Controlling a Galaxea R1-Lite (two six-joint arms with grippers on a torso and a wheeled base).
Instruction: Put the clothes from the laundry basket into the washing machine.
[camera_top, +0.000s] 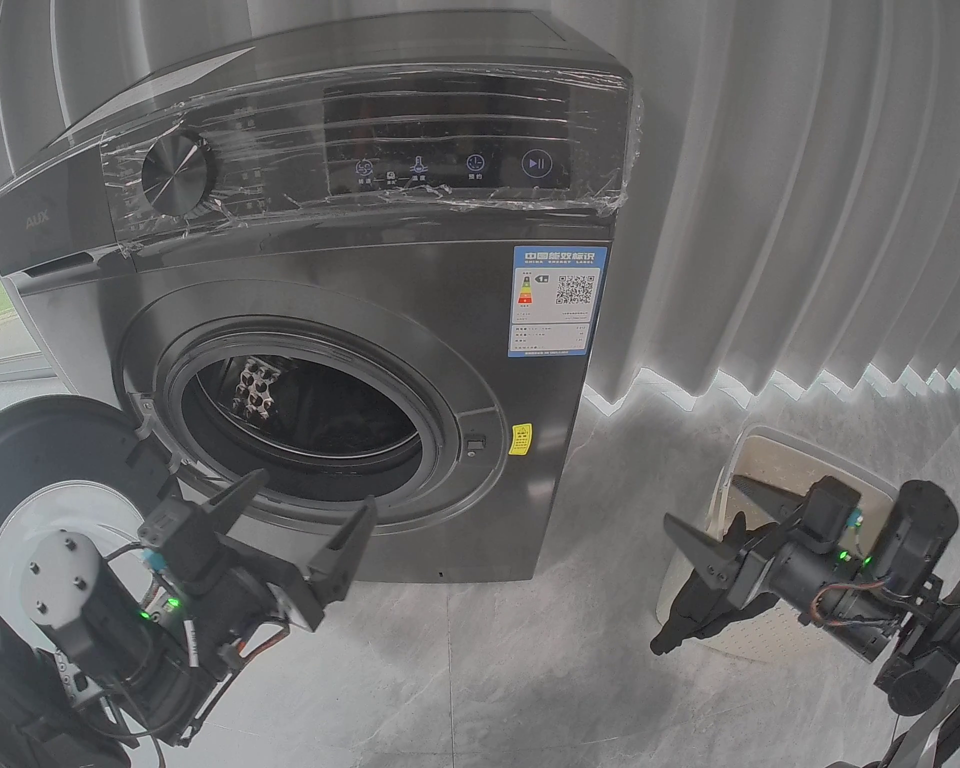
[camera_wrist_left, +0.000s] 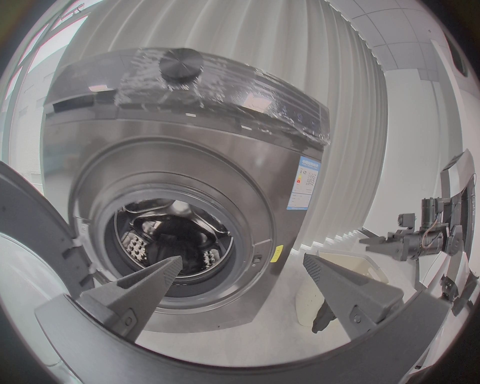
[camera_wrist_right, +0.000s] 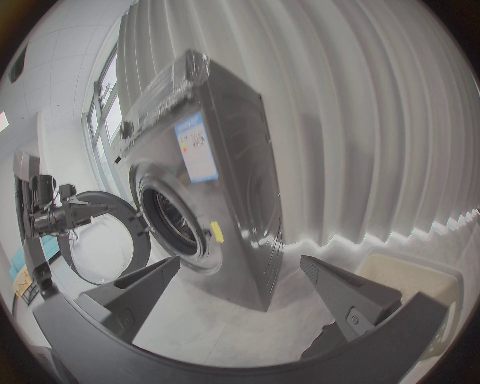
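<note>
Dark grey sheet metal, smooth and faintly glossy, clads the boxy washing machine (camera_top: 400, 300), which stands on a floor (camera_top: 520, 660) of pale marbled tiles before a white curtain (camera_top: 800, 200) hanging in deep, even folds. Crinkled clear plastic film (camera_top: 400, 130) is still wrapped over its sloping control panel. The round porthole sits in a wide, dished metal ring, and the circular door (camera_top: 50, 450), with a dark rim around a pale domed centre, stands swung open on the machine's left side. To the right of the machine, on the floor near the curtain's hem, is the laundry basket (camera_top: 775, 462), a cream plastic tub with rounded corners and a pale inner wall. A dark garment (camera_top: 685, 615) hangs at its near wall. The left tool (camera_top: 317, 490) hovers low in front of the porthole's lower rim, its two black wedge-shaped fingers spread wide with nothing between them. The right tool (camera_top: 702, 500) is over the basket's near edge, its ridged, tapered fingers likewise parted and holding nothing. Inside the drum, whose steel wall is perforated, the clothes (camera_wrist_left: 182, 245) lie as a dark, crumpled heap. A rectangular blue-bordered label (camera_top: 558, 300) is stuck to the front panel at the upper right, a round brushed-metal knob (camera_top: 176, 172) sits under the film at the left, and a small yellow sticker (camera_top: 520, 438) lies beside the porthole ring.
</note>
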